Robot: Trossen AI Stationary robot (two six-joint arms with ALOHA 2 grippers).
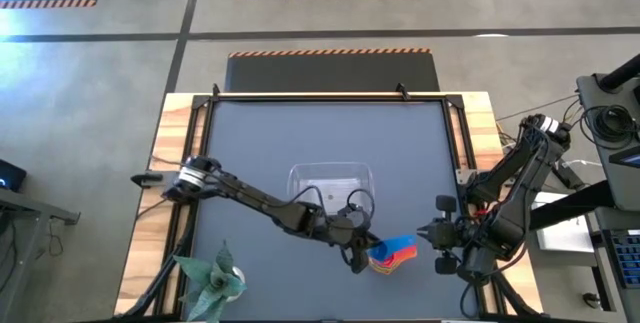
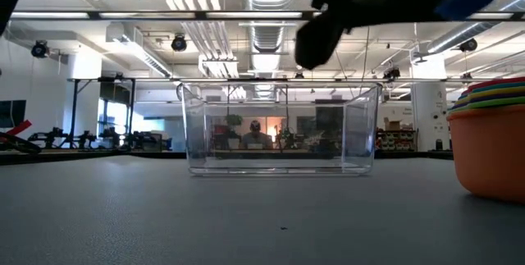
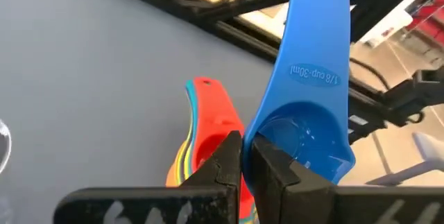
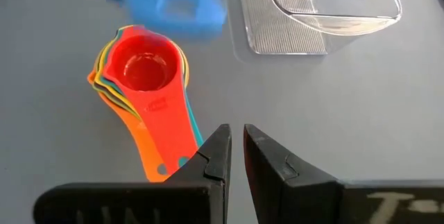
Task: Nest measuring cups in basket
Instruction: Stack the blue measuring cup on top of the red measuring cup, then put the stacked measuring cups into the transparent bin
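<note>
Since the cups are thin moulded plastic, I'd treat them as light, stiff and a bit slick; the flat handle is the sensible place to pinch, not the round bowl. My left gripper is clamped on the blue cup, fingers pinched on its rim where the bowl meets the handle, holding it in the air just over the stack. That stack sits on the grey mat near the front edge, right of centre: red cup on top, orange cup outermost, yellow, green and teal edges between. Handles fan out slightly. The basket is clear, smooth-walled, ribbed base, rounded corners, empty, just behind the stack towards the far side. Right gripper waits to the right of the stack, fingers nearly together, holding nothing. A bump would likely slide the stack.
</note>
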